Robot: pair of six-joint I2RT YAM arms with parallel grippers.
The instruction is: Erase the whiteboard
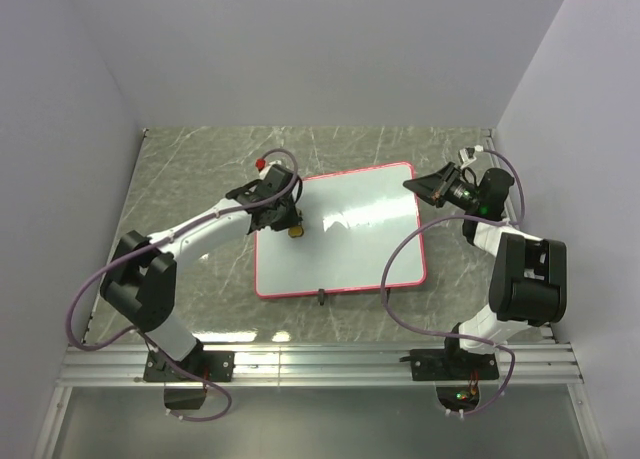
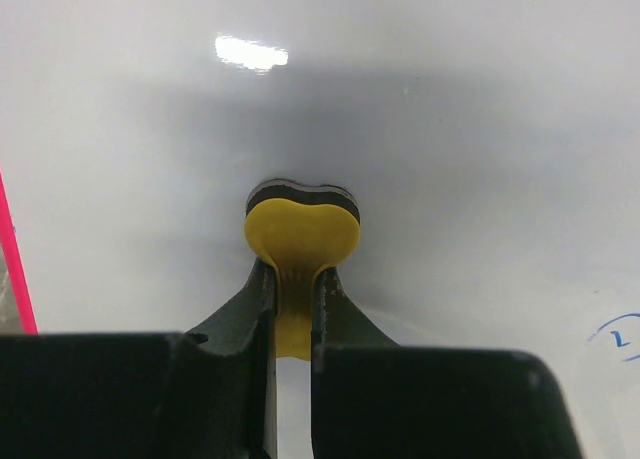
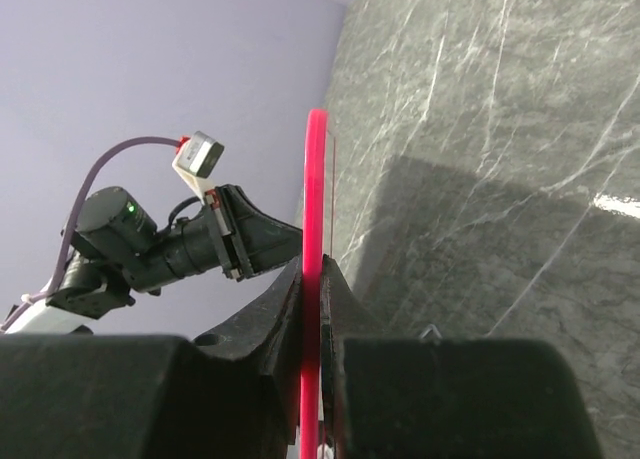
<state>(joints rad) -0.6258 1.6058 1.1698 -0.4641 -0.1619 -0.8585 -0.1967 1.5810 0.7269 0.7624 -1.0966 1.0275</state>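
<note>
the top view shows the whiteboard lying flat in the middle of the marbled bench, its face looking blank from up there. only the left wrist view picks out a small blue mark on the white surface, circled and cut off at the picture's right edge; what it reads is hard to tell. that same view shows the left end effector pinched narrow on a yellow sponge, whose dark underside sits against the board. from above the sponge is just a yellow dot under the arm. the right wrist view shows the right end effector closed narrow on the board's red-pink frame, seen edge-on, so the writing face is hidden there. behind it the left arm shows, its grip out of sight.
</note>
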